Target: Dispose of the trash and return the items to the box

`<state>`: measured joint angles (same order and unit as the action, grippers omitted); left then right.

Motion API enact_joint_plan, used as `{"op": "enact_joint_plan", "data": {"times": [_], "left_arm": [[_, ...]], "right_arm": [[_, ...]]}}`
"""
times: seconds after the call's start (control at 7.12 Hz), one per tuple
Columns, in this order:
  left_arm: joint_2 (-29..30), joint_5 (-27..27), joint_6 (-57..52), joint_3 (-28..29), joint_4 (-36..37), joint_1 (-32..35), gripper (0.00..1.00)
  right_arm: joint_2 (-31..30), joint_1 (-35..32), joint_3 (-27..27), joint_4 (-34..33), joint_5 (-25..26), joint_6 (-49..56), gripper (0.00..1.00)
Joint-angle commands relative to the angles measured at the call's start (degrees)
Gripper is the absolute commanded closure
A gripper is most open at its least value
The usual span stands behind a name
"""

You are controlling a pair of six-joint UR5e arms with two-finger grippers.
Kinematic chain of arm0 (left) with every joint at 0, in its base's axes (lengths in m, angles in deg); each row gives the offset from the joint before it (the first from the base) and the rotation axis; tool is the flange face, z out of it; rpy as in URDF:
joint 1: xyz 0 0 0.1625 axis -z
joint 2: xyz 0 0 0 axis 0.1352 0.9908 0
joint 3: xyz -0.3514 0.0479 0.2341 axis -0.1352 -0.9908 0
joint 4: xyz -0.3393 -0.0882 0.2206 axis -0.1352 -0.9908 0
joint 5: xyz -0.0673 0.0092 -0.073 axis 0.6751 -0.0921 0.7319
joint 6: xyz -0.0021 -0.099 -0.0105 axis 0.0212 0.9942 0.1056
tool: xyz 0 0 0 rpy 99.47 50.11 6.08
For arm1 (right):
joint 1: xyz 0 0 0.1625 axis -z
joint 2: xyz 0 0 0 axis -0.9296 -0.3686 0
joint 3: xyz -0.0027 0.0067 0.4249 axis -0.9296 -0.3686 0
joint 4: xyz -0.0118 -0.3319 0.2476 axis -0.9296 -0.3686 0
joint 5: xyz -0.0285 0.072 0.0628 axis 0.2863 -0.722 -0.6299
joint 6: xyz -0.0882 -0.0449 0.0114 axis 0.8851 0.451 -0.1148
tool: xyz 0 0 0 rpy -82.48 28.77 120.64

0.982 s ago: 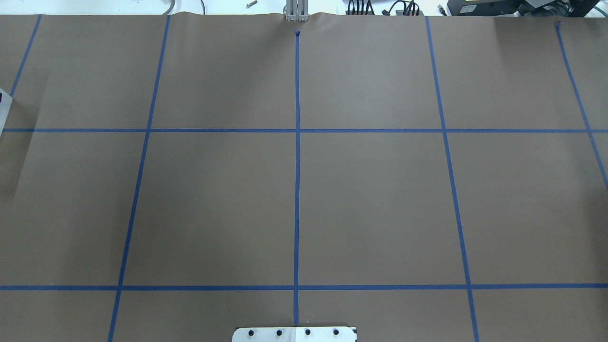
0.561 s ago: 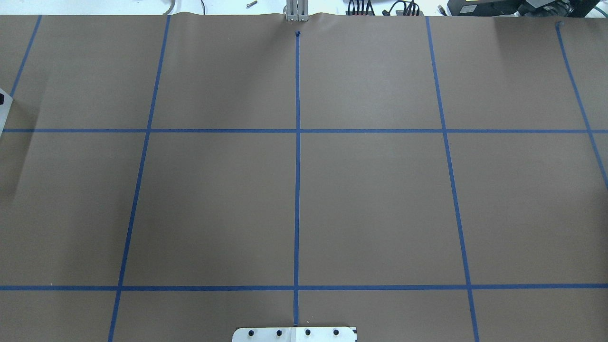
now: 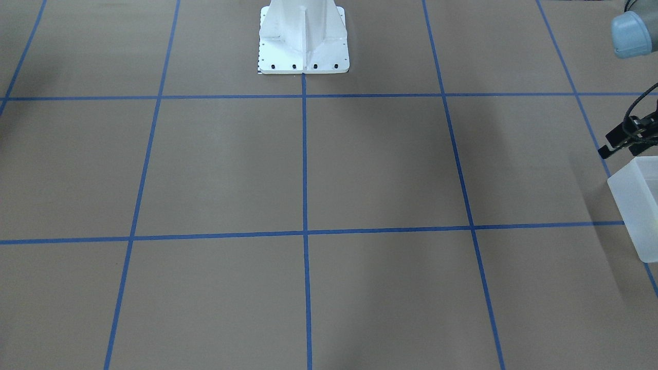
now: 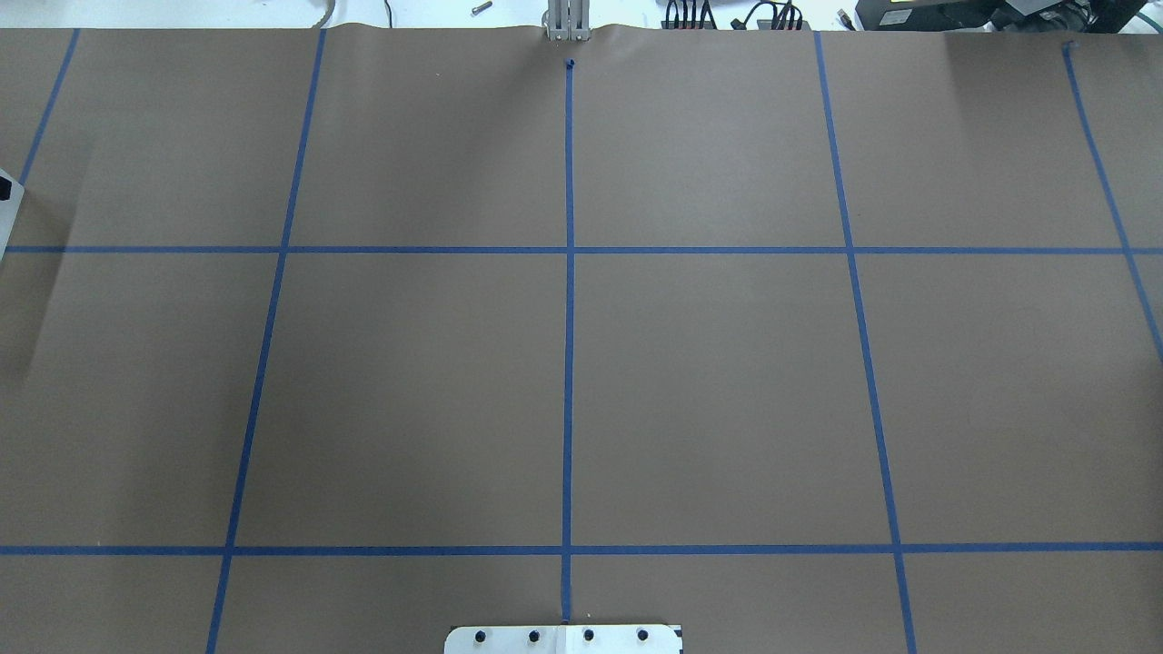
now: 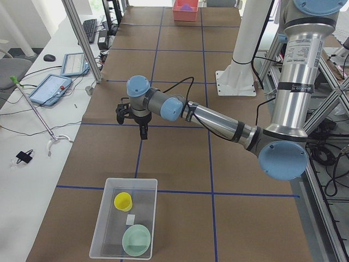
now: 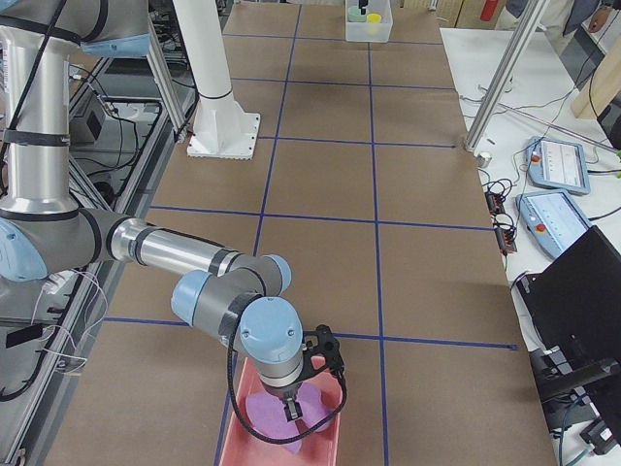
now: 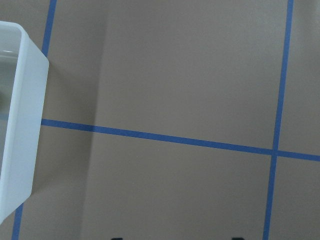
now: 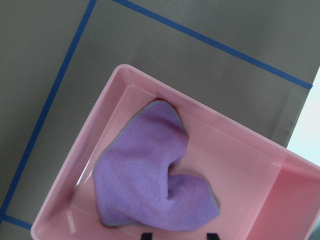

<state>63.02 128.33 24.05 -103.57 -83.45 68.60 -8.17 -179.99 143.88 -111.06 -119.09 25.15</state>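
The frosted-white box stands at the table's end on my left. It holds the yellow cup, the mint-green bowl and a small white scrap. My left gripper hangs over bare table just beyond the box, empty. Its fingertips show far apart in the left wrist view, so it is open. My right gripper hovers over a pink bin that holds a purple cloth. Its tips stand apart above the cloth and hold nothing.
The table is brown paper with a grid of blue tape. The robot's white base stands at mid-table. The box's wall also shows in the front view and the left wrist view. Tablets and cables lie on side benches.
Almost nothing. In the overhead view a dark bit at the left edge has crept slightly further into view.
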Motion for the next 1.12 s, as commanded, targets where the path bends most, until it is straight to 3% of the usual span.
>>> {"op": "enact_joint_plan", "data": {"times": [0.0,0.28,0.42,0.56,0.7,0.84,0.98], "left_arm": [[-0.04,-0.83,-2.76,-0.39,0.06,0.1,0.15],[-0.03,-0.92,-2.77,-1.27,0.06,0.01,0.15],[-0.82,-0.92,-4.07,-1.79,-0.03,-0.07,0.03],[-2.74,-0.84,-11.83,-1.71,0.23,0.1,0.03],[-3.89,-2.32,-17.82,-1.54,0.41,1.32,0.03],[-4.86,-5.72,-17.97,-1.62,0.5,2.55,0.02],[-5.13,-5.67,-18.32,-1.54,0.41,2.65,0.02]], "right_arm": [[0.42,2.69,5.9,-2.94,-1.86,-10.63,0.0],[0.43,11.02,12.69,-3.5,-6.86,-26.08,0.0],[0.51,15.07,15.06,-3.32,-7.84,-31.82,0.0],[0.51,18.59,17.09,-3.32,-9.16,-36.92,0.0],[0.51,20.71,17.46,-3.14,-9.43,-38.63,0.0],[0.86,22.21,17.46,-3.14,-9.35,-39.08,0.0],[1.21,23.1,17.46,-3.06,-9.26,-40.74,0.0]]}}
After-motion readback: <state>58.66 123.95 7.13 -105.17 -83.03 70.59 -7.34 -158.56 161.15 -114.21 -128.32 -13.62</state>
